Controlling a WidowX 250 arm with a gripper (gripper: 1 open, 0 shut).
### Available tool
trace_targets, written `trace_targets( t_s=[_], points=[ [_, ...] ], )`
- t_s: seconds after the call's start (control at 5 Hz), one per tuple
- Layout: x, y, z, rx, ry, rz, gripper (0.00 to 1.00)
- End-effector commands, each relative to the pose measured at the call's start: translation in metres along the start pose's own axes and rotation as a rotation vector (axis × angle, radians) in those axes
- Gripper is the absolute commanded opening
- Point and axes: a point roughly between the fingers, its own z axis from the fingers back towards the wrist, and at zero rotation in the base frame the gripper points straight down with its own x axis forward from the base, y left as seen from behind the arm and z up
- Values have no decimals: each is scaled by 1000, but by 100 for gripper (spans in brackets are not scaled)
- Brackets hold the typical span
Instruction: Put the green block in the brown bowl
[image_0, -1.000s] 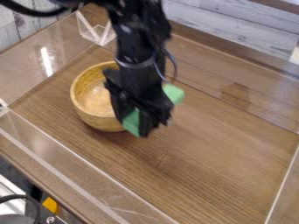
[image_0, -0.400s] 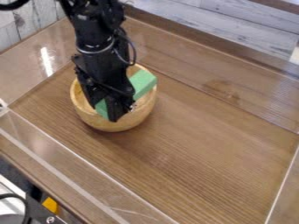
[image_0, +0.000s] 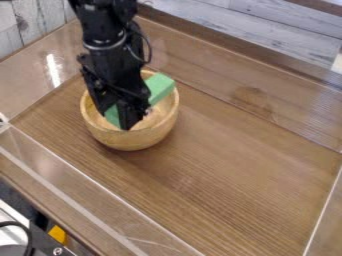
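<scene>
Seen from above, spreading over most of the view: a brown wooden table (image_0: 234, 155), with darker grain marks toward two o'clock. Beyond its far edge, from twelve to two o'clock, a band of pale grey, plank-like boards (image_0: 287, 30). Coming in from eleven o'clock, a black robot arm (image_0: 107, 18), reaching down toward six o'clock and covering part of the scene behind.

Under the arm, on the table, between the middle of the view and nine o'clock, a brown bowl (image_0: 135, 138), round, light in color and thick in the wall. Standing upright, with bare inner wall showing on the three o'clock side. Over the hollow, a black gripper (image_0: 124, 113), pointing down, fingers toward the six o'clock part of the opening. Not spread free, but pinching the green block.

Between those fingers, the green block (image_0: 159, 88), bright and flat-faced, lying aslant on a line from about one o'clock to seven o'clock. Within the bowl's outline as seen from here, one end near the rim at one o'clock, the middle hidden behind the fingers. Impossible to tell whether touching the bowl's floor.

Along the table's edge toward seven o'clock, a thin pale strip (image_0: 83, 190). Past that edge, in the seven to eight o'clock corner, a black cable (image_0: 27, 232), curved, and just beside it a small orange-yellow object (image_0: 58, 234), too small to identify.
</scene>
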Motion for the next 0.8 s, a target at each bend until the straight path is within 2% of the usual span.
trace_targets(
  t_s=[0.0,0.6],
  points=[
    [12,2,4,23,-45,67,0],
    [30,-10,-17,41,-52,212,0]
  ],
)
